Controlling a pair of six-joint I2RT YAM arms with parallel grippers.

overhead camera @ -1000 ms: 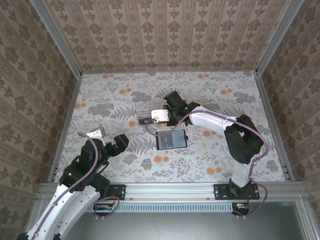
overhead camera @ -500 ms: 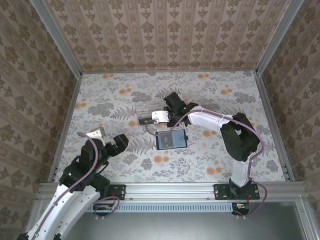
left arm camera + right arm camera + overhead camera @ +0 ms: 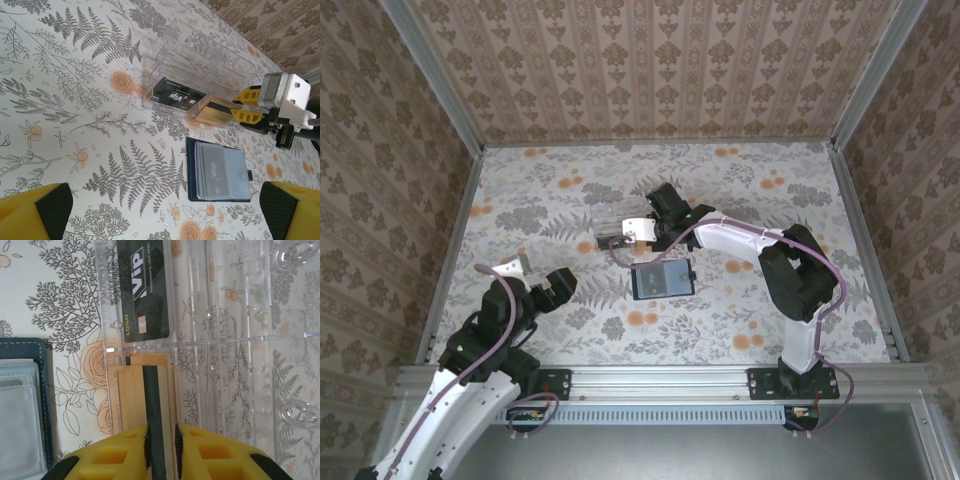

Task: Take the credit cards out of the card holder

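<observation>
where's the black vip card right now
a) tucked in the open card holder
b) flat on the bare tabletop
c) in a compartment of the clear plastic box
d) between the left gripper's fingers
c: the black vip card lies inside a compartment of the clear plastic box, while the open card holder sits apart from the box on the table.

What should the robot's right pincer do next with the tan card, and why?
Probably open wider and let go. The right pincer has the tan card lying inside the clear box, next to the black VIP card. A grey card still sits in the card holder.
</observation>
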